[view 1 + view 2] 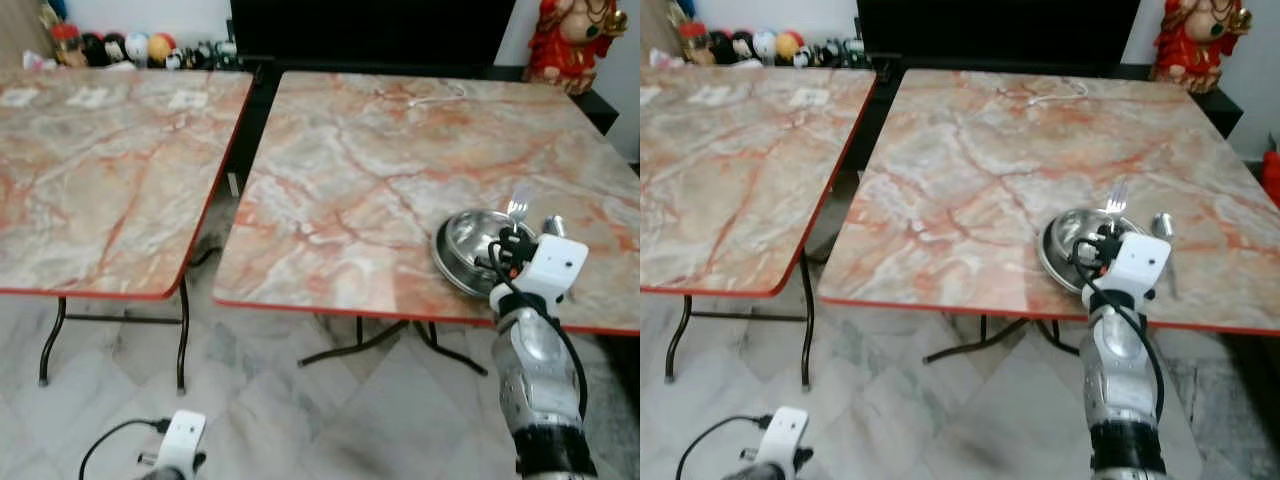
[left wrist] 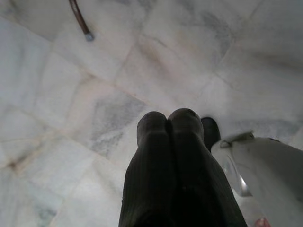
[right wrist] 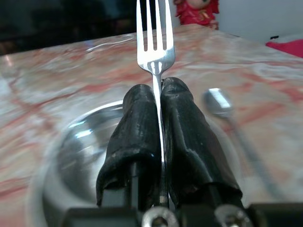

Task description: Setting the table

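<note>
You are looking at a pale stone floor (image 1: 330, 410) with two marble-look tables on it. Down low, your left gripper (image 2: 168, 120) hangs over the floor with its fingers pressed together, holding nothing. Your right gripper (image 3: 158, 94) is squeezed tight on a fork (image 3: 155, 42), prongs up, above the metal bowl (image 1: 470, 245) near the front edge of the right table (image 1: 400, 160). A spoon (image 3: 222, 106) lies just beside the bowl. The left table (image 1: 100, 170) stands apart, and toys (image 1: 120, 45) sit by the far wall.
</note>
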`<state>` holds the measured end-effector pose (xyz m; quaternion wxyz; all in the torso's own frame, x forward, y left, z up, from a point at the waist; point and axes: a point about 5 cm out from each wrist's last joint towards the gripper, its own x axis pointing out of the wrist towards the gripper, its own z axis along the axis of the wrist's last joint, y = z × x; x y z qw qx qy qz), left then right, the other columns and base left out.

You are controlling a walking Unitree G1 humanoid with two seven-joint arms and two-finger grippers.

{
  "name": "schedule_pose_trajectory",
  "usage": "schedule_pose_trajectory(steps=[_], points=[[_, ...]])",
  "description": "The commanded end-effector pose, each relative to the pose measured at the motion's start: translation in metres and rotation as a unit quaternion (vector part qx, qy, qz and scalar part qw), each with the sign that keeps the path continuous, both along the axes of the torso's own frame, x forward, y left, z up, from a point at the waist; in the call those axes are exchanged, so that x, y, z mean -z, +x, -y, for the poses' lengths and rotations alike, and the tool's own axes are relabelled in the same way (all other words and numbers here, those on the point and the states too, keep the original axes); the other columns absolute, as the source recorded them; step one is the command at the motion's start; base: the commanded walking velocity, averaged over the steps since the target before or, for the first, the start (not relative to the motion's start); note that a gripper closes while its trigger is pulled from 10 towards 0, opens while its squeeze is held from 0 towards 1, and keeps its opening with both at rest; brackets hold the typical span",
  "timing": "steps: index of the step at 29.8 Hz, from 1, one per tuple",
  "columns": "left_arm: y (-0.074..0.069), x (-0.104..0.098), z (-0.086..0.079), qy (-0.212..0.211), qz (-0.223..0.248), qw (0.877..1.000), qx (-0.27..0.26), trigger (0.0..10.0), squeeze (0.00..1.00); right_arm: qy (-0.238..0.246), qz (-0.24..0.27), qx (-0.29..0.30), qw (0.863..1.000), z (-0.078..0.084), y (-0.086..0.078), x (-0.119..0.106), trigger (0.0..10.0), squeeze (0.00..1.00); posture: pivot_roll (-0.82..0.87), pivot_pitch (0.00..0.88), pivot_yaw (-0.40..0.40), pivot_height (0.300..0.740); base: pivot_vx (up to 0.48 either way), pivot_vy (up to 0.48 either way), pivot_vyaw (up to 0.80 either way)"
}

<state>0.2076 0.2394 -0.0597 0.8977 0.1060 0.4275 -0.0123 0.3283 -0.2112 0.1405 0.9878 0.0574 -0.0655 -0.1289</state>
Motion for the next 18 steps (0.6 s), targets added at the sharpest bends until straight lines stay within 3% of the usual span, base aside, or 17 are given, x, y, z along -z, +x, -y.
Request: schedule_pose_trajectory(steps=[1,6,18], points=[[-0.0040,0.0044,0.0068,-0.009,-0.012,1.000,0.004,10.0,0.00,0.000,-0.010,0.017,1.000,0.0088,-0.0020,0.0055,10.0,0.00,0.03,0.028,0.039,0.740,0.000,-0.461,0.00],[-0.0033,0.0039,0.0064,-0.007,-0.010,1.000,0.003,10.0,0.00,0.001,-0.012,0.019,1.000,0.0087,-0.0015,0.0064,10.0,0.00,0.04,0.028,0.036,0.740,0.000,-0.441,0.00],[-0.0064,0.0057,0.0062,-0.009,-0.015,1.000,-0.004,10.0,0.00,0.000,-0.016,0.018,1.000,0.0080,-0.0027,0.0091,10.0,0.00,0.04,0.038,0.027,0.740,0.000,0.000,0.00]])
